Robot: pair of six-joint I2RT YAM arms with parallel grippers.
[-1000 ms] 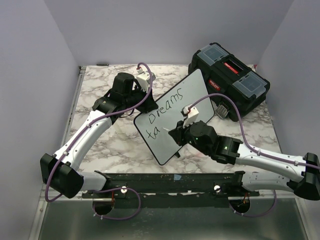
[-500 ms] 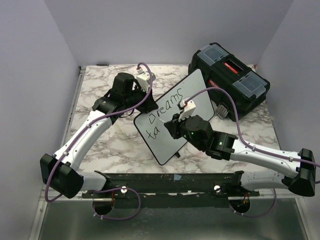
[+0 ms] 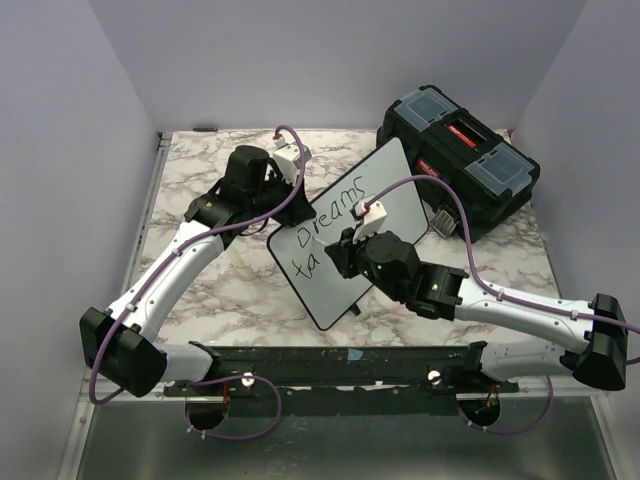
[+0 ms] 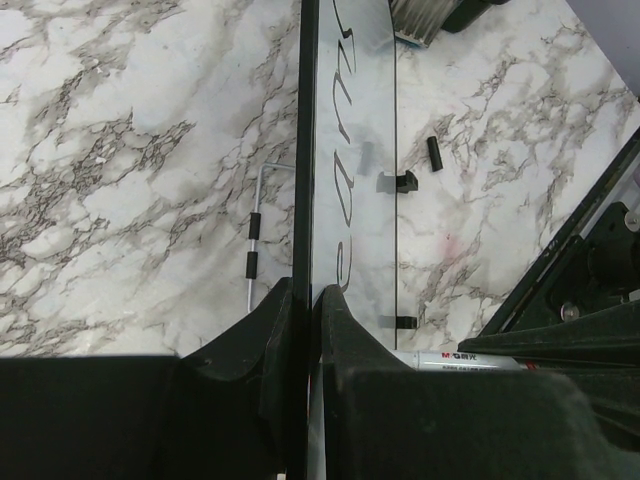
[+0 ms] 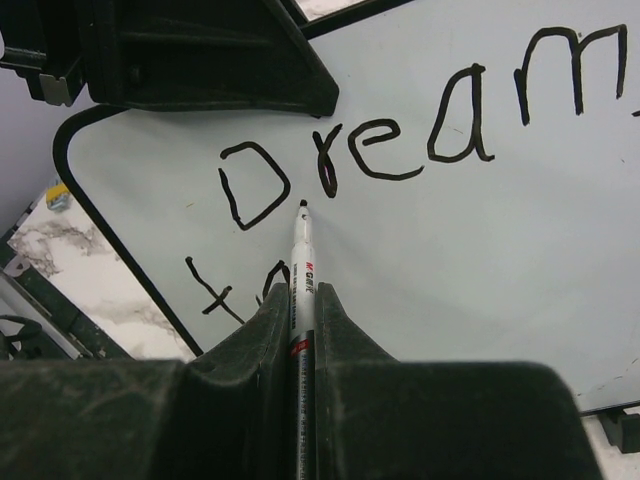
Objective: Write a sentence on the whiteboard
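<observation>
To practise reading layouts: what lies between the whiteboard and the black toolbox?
A small grey ribbed block sits between the whiteboard and the toolbox, clearest in the top external view.

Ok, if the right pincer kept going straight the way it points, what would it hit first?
The whiteboard: the marker held in the right pincer points its tip at the board's face; whether it touches is unclear.

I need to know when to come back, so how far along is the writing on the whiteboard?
Done: "Dreams" and the letters "ta" of the sentence are on the whiteboard. In hand: the left fingers clamp the board's edge, and the right fingers hold the marker, uncapped, its tip close by "ta". Left: whatever follows "ta"; the second line looks unfinished.
</observation>
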